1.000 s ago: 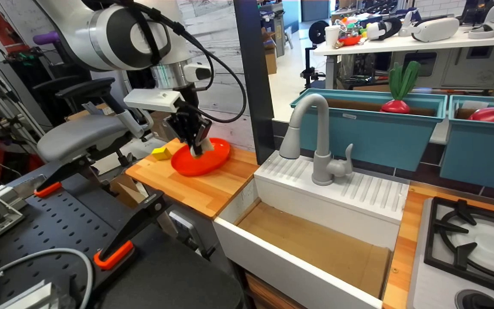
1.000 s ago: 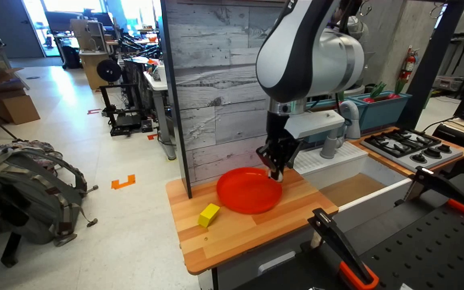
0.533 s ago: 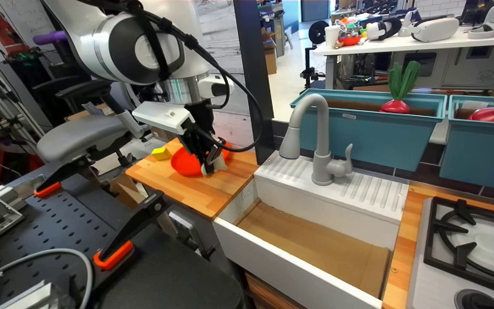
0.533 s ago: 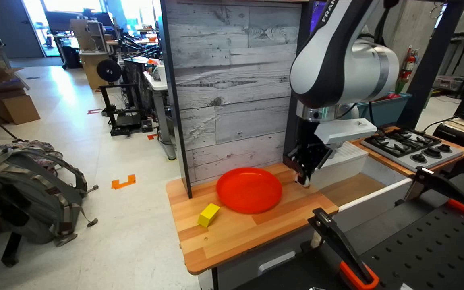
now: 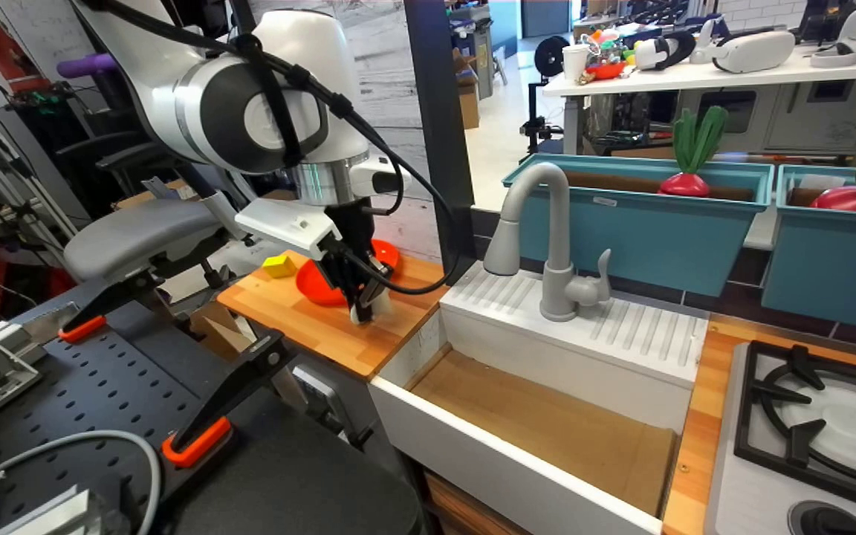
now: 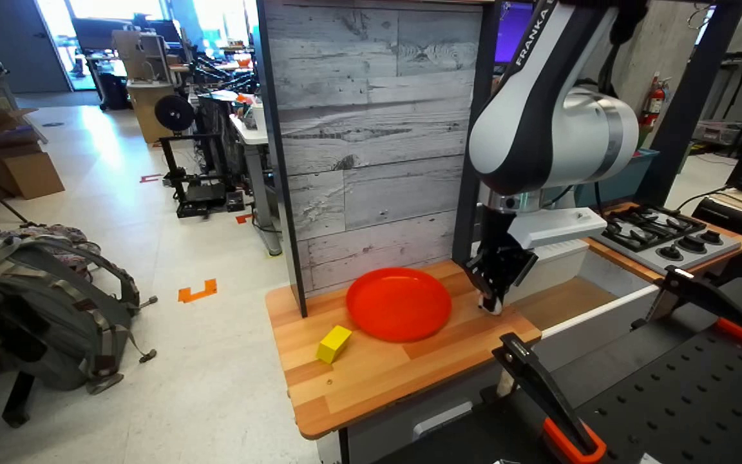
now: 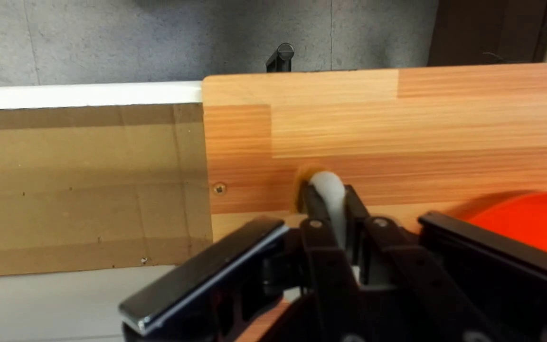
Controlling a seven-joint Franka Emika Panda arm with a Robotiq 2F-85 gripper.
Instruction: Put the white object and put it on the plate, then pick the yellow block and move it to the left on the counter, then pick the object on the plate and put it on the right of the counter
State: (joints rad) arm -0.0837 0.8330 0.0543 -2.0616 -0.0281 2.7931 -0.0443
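My gripper [image 5: 363,306] is shut on the white object [image 7: 329,187]. It holds the object low over the wooden counter, between the plate and the sink; whether it touches the wood I cannot tell. The white object also shows at the fingertips in an exterior view [image 6: 491,305]; the fingers hide part of it. The red plate [image 6: 399,306] is bare, and its edge shows in the wrist view [image 7: 534,223]. The yellow block [image 6: 333,344] rests on the counter [image 6: 371,386], on the plate's other side from my gripper; it is out of the wrist view.
The sink [image 5: 539,416] with a cardboard bottom borders the counter close to my gripper. A grey faucet [image 5: 558,245] stands behind the sink. A plank wall [image 6: 377,161] rises behind the plate. Black clamps [image 6: 542,386] with orange pads sit near the counter's front.
My gripper has carried the white object from over the plate to the sink side of the counter, and has come lower. The plate and yellow block have not moved.
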